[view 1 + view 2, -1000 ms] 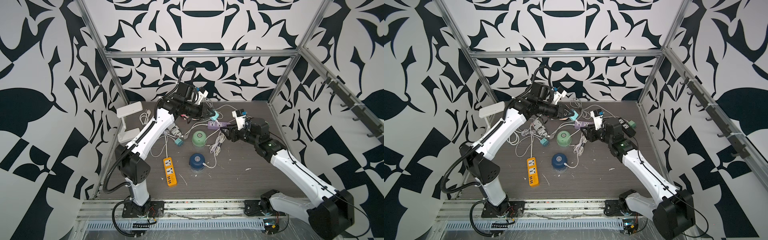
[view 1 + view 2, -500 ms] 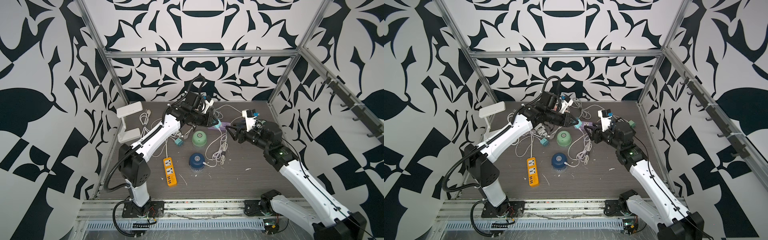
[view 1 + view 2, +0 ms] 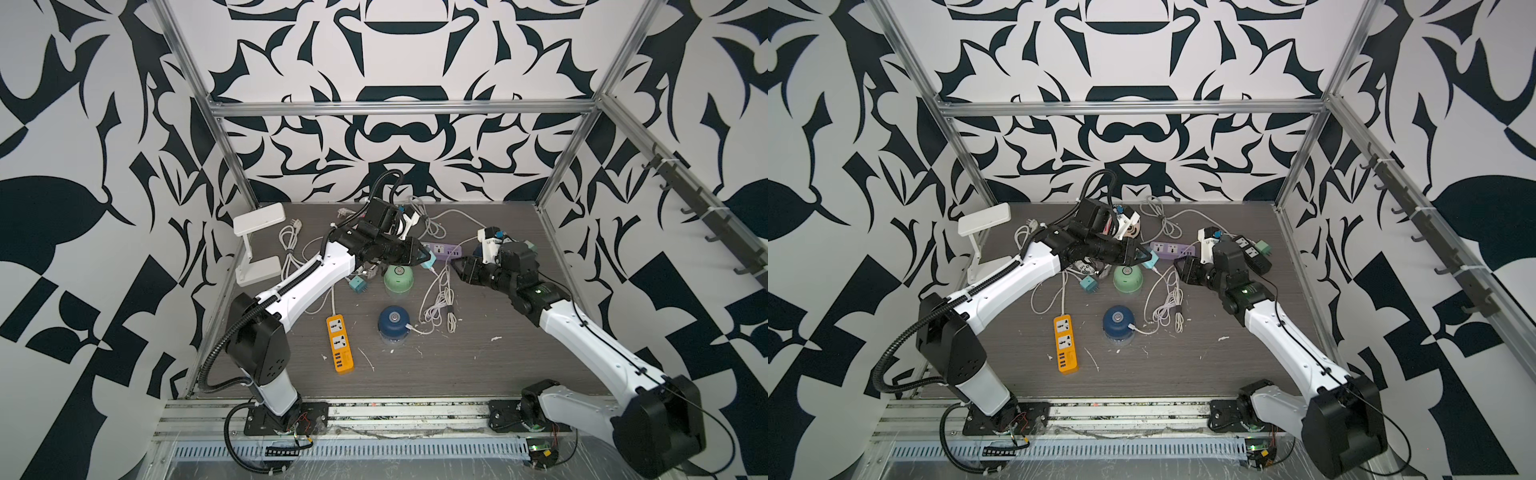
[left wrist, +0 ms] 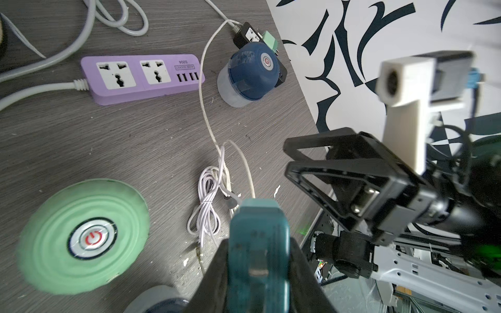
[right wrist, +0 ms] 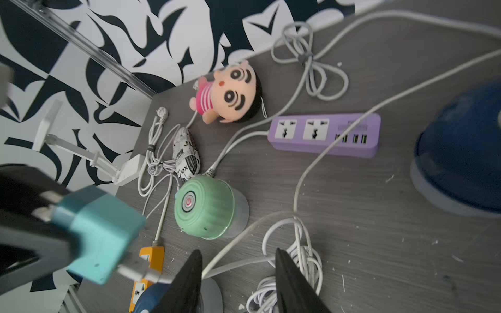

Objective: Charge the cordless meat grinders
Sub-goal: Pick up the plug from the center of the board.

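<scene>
At the centre of the grey wood-grain tabletop (image 3: 498, 365) we find a dark blue dome-topped grinder with clear cup base (image 3: 393, 323). A mint green ribbed grinder (image 3: 398, 277) stands at its twelve o'clock. A second dark blue grinder (image 4: 250, 73) sits toward two o'clock, just beside a black power strip (image 4: 248, 34). Our left claw (image 3: 419, 255) is clenched on a small teal plug adapter (image 4: 257, 244) near the mint grinder's one o'clock. Our right claw (image 5: 238, 260) is released, above a coiled white cable (image 3: 442, 307).

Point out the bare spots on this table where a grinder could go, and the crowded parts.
Barest: the right front of the table, between the coiled white cable, the right edge and the front edge. Crowded: the back middle, around the mint grinder, purple power strip and coiled white cable.
</scene>
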Available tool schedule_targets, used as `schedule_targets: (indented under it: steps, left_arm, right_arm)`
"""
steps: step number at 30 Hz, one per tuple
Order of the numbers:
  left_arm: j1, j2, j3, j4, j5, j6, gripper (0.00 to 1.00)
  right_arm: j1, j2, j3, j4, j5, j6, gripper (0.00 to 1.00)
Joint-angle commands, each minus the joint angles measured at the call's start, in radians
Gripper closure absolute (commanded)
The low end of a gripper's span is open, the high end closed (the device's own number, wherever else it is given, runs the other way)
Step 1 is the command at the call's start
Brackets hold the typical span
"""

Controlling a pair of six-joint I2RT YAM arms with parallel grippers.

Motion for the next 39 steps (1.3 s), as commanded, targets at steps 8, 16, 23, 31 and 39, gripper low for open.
schedule_targets:
  steps: [8,16,23,31,39]
  left_arm:
    - [-0.001,-0.041,-0.056,0.066,0.024,-0.029,1.0]
    - [-0.001,-0.043,-0.078,0.082,0.031,-0.04,1.0]
    - [-0.001,-0.042,-0.082,0.088,0.039,-0.045,1.0]
    - [-0.001,-0.059,-0.106,0.092,0.033,-0.045,1.0]
    - [0.0,-0.065,-0.12,0.088,0.014,-0.042,1.0]
  right_arm:
    - [0.0,0.126,-0.046,0.268,-0.075,0.282,0.56]
    - [0.003,0.194,-0.054,0.369,-0.116,0.359,0.54]
    - [0.014,0.221,-0.054,0.395,-0.136,0.381,0.67]
    - [0.015,0.263,-0.074,0.512,-0.18,0.454,0.87]
    - [0.013,0.192,-0.074,0.534,-0.213,0.485,1.0]
